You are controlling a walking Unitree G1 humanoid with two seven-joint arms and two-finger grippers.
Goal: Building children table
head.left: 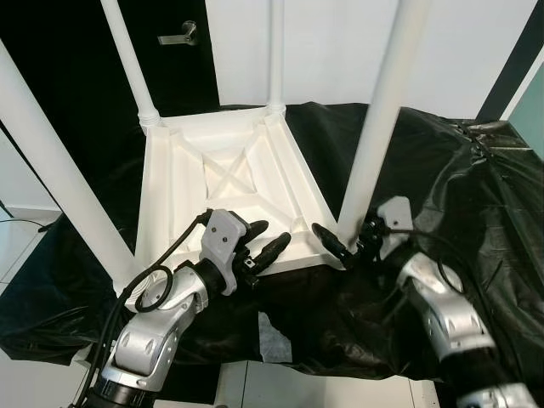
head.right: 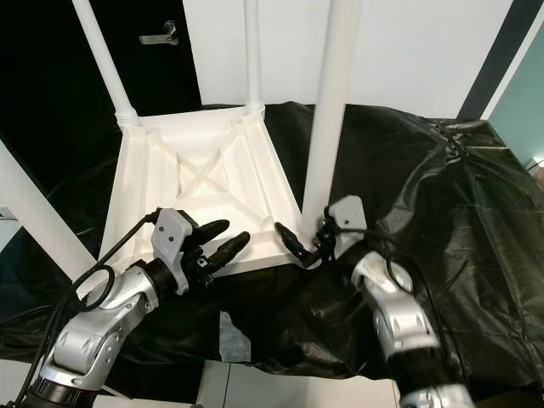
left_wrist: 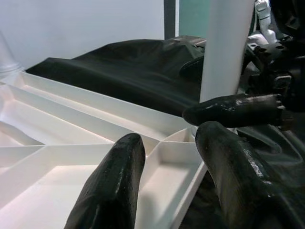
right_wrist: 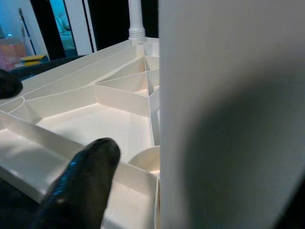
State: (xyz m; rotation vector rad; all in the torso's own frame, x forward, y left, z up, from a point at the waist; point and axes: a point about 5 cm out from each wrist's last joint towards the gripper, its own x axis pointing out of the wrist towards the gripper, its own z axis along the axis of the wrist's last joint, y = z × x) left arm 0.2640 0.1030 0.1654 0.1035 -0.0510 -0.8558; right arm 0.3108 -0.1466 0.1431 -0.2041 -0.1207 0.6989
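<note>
Four white legs (head.left: 378,119) standing up from an upturned tabletop (head.left: 229,187), ribbed underside facing up, resting on a black sheet (head.left: 476,195) (crumpled, glossy). Two far legs screwed in at the back corners, one near leg at the robot's left, one at the near right corner.

Left gripper (head.left: 263,240) at the tabletop's near edge, fingers (left_wrist: 114,181) apart, one on each side of an inner rib by the rim, not clamped on anything.

Right gripper (head.right: 308,240) at the base of the near right leg, right at the corner socket. One finger (right_wrist: 83,176) lying over the rim beside the leg; the other hidden behind the leg. Looks set about the leg's foot, though cannot tell whether pressed tight on it.

Both silver arms reaching in from the near side, cables looped at the wrists.

Behind: white wall, dark door with a metal handle (head.left: 180,36). White scrap (head.left: 276,336) on the sheet below the tabletop's near edge.
</note>
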